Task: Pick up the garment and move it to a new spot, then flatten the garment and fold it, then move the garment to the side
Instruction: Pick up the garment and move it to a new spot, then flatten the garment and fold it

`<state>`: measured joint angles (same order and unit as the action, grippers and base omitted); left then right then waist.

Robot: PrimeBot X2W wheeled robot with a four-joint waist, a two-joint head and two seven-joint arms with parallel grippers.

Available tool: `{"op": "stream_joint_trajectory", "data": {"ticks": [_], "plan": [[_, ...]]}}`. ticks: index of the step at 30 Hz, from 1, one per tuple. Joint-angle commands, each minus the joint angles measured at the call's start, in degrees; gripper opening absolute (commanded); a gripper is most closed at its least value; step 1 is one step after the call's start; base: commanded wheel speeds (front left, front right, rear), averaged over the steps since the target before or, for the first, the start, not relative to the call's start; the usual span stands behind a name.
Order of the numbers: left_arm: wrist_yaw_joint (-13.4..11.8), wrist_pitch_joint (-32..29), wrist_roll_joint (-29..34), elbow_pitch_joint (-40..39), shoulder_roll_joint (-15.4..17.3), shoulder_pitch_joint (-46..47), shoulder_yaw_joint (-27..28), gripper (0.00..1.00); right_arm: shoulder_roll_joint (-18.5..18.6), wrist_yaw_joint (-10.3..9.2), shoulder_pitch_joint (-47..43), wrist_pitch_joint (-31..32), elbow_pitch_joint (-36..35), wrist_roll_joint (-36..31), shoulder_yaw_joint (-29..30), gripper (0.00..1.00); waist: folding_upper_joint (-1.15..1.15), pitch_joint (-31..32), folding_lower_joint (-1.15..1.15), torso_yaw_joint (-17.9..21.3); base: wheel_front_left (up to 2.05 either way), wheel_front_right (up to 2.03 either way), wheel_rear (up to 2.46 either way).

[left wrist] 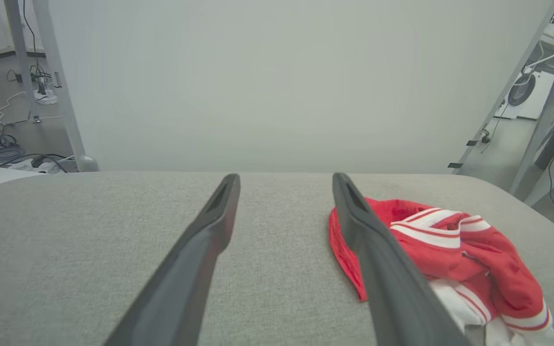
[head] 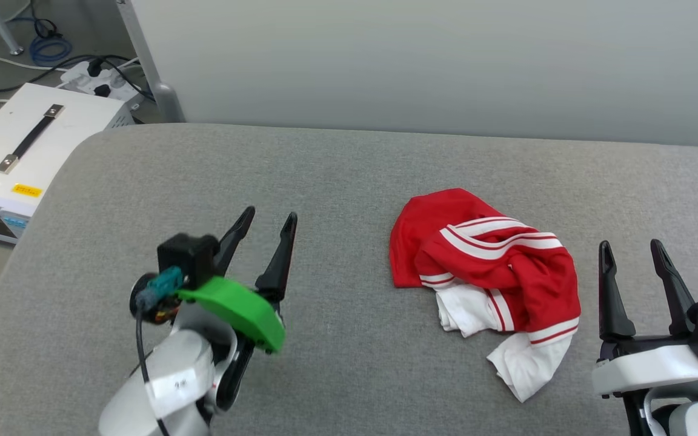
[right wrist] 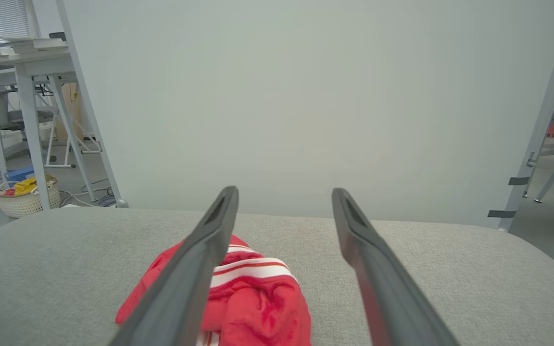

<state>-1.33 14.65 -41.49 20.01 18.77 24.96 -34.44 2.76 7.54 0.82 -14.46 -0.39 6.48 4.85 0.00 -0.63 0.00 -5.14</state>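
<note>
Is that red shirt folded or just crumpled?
Crumpled: the shirt lies in a bunched, uneven heap, with no flat layers or straight edges.

Grey padded table (head: 349, 169); white box (head: 67, 124) left; floor cables (head: 49, 49); pale panel (head: 434, 60) behind.

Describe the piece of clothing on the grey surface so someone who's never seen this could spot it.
A broad grey padded surface sits before a pale panel. Right of its centre lies the garment, a crumpled heap. Nothing else there is bright red with white sleeves and striped trim.
</note>
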Motion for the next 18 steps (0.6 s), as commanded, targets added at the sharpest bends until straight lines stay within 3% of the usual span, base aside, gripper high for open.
{"op": "stream_joint_trajectory", "data": {"ticks": [1,6,10,18], "plan": [[-1.0,0.3,2.9,-3.1,0.7,-4.0,1.4,1.00,0.1,-0.05,-1.1,-0.5,-0.4,-0.4,0.0,1.00,0.00,0.9,0.00,-1.1,0.00,0.00,0.00],[-2.1,0.3,8.4,-10.9,-0.9,-14.0,6.6,1.00,0.1,-0.05,-2.3,-0.5,-0.6,-0.6,-0.4,1.00,0.00,1.2,0.00,-1.4,0.00,0.00,0.00],[-1.8,0.3,11.5,-14.5,-4.5,-19.3,11.1,1.00,0.1,-0.05,-3.1,-0.5,-1.0,-0.5,-0.4,1.00,0.00,1.4,0.00,-1.4,0.00,0.00,0.00],[1.0,0.3,17.3,-15.2,-10.6,-24.1,17.9,1.00,0.1,-0.05,-3.0,-0.5,-1.1,-0.4,-0.8,1.00,0.00,1.2,0.00,-0.5,0.00,0.00,0.00]]}}
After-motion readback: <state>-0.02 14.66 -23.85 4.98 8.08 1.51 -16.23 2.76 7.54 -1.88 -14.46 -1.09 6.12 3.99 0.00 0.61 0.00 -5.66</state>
